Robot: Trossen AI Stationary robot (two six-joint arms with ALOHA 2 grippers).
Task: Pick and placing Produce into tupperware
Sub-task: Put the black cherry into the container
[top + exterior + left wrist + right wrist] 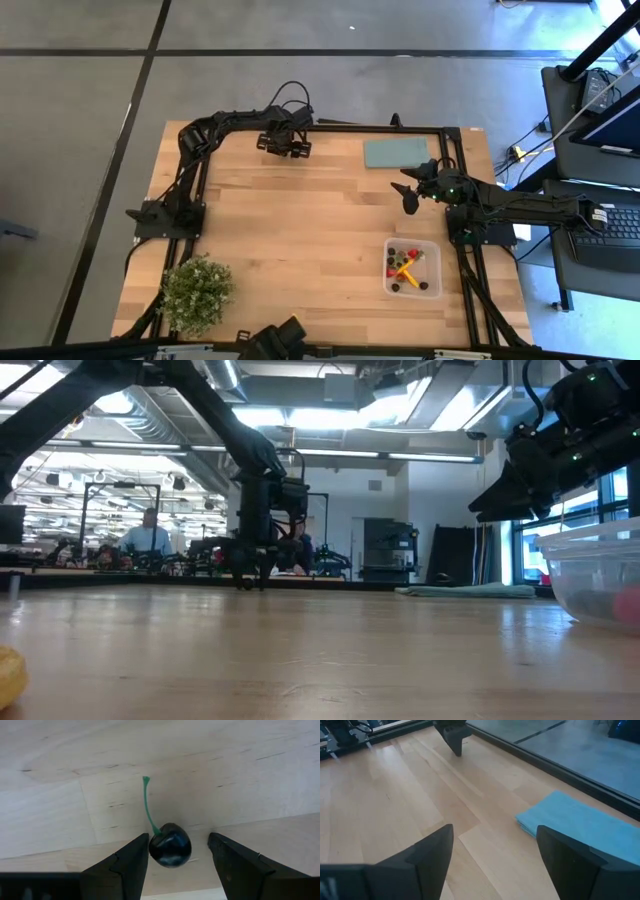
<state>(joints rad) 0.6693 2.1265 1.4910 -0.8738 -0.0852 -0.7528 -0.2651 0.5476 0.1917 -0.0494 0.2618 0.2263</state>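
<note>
A dark, glossy cherry (170,845) with a green stem (147,805) lies on the wood near the table's far edge. My left gripper (177,842) points down over it there (285,150), open, with one finger on each side of the fruit. The clear tupperware (412,268) sits near the right edge and holds small red and dark round pieces and an orange-yellow stick (405,268). My right gripper (408,190) hovers open above the table, between the tupperware and the teal slab, holding nothing (495,835). My left gripper comes at the cherry from above, pointing down, and straddles its round body while the fruit rests on the table. One finger (135,855) stands right against the cherry's side and the other is clearly apart. I cannot tell whether the near finger touches it.
A flat teal slab (395,153) lies at the far right of the table. A bushy green potted plant (195,292) stands at the near left corner. Bare wood (290,230) spans the middle. People and desks show in the room beyond.
</note>
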